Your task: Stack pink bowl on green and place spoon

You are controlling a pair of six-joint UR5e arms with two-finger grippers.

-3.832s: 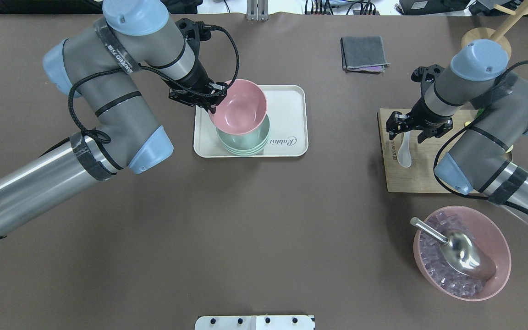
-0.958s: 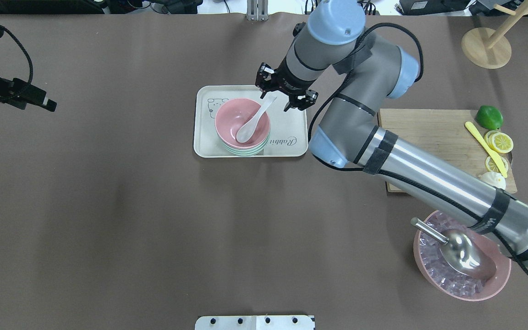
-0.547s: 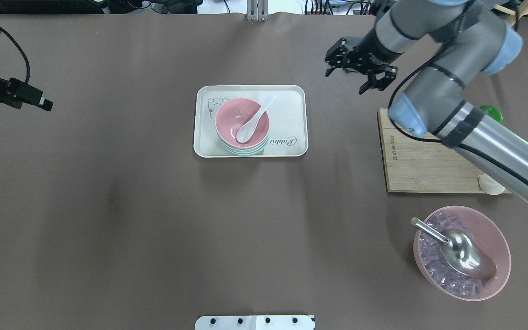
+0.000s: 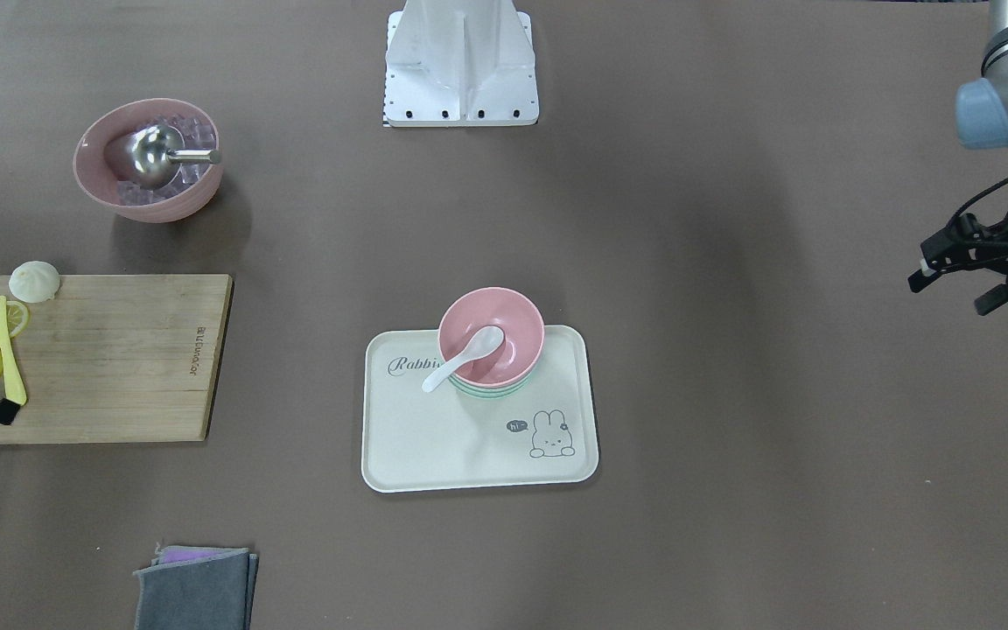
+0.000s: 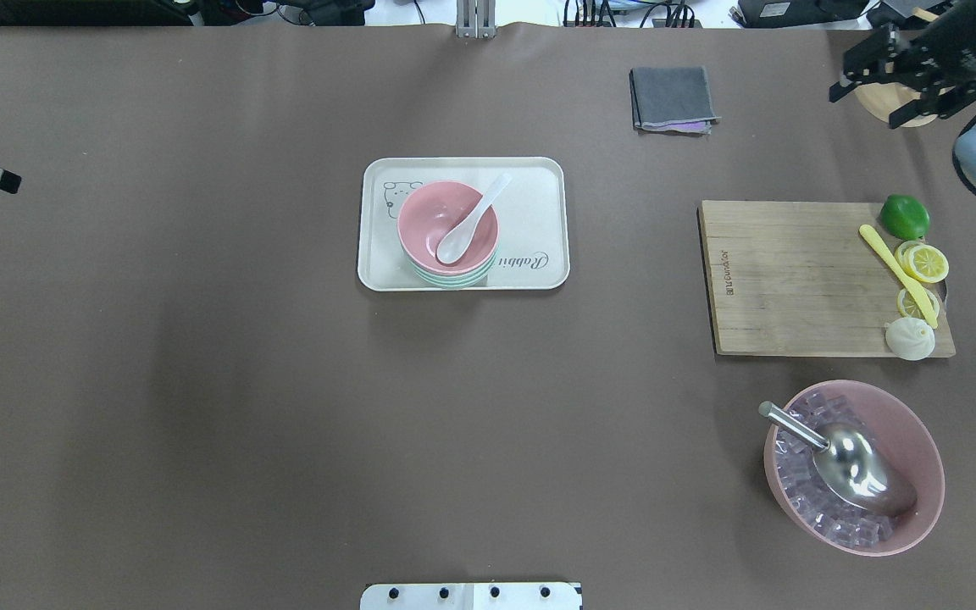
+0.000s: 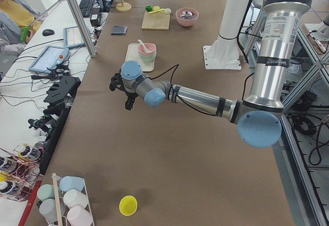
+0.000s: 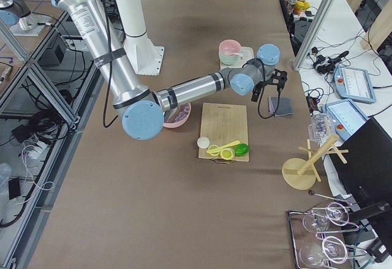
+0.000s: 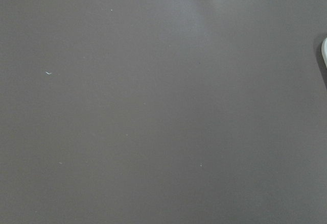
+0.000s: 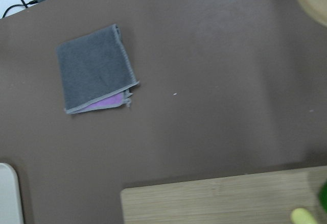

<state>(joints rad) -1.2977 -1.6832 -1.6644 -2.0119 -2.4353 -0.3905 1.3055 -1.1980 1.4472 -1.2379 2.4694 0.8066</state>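
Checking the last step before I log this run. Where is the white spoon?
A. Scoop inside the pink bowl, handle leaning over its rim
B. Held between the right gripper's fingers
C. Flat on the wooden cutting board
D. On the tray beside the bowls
A: the white spoon has its scoop inside the pink bowl, and its handle crosses the rim above the tray.

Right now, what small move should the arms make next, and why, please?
Probably just park: the pink bowl sits nested on the green bowls, the white spoon rests in it, and the left gripper and right gripper hang clear.
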